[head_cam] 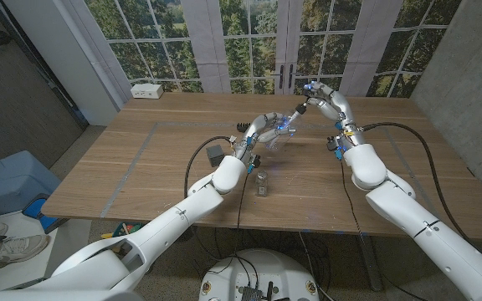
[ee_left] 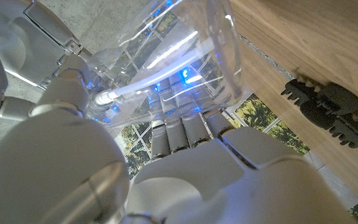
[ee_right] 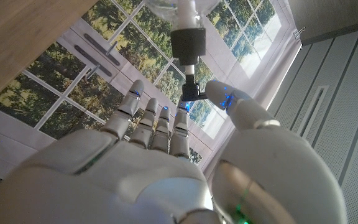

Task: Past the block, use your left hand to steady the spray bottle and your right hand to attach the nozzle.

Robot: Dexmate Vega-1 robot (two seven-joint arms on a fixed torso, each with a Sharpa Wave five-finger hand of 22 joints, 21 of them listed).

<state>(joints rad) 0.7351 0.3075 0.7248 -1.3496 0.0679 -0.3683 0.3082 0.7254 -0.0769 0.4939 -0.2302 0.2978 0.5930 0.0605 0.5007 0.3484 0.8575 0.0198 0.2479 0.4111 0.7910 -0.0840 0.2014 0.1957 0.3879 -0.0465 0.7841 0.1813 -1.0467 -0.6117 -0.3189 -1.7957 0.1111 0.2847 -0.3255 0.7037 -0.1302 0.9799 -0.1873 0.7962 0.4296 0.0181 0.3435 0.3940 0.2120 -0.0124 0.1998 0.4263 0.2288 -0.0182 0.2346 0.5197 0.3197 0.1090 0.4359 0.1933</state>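
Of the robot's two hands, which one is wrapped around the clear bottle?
The left hand grips the bottle, held tilted above the table; the right hand is at the black nozzle at the bottle's neck.

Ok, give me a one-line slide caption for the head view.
Left robot hand holds the clear spray bottle tilted above the table while the right robot hand works the nozzle.

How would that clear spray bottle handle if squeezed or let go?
The spray bottle looks thin, clear and empty, so probably light and apt to dent. Its smooth wall may slip in the left robot hand. Held tilted above the table, it would likely tip and roll if released.
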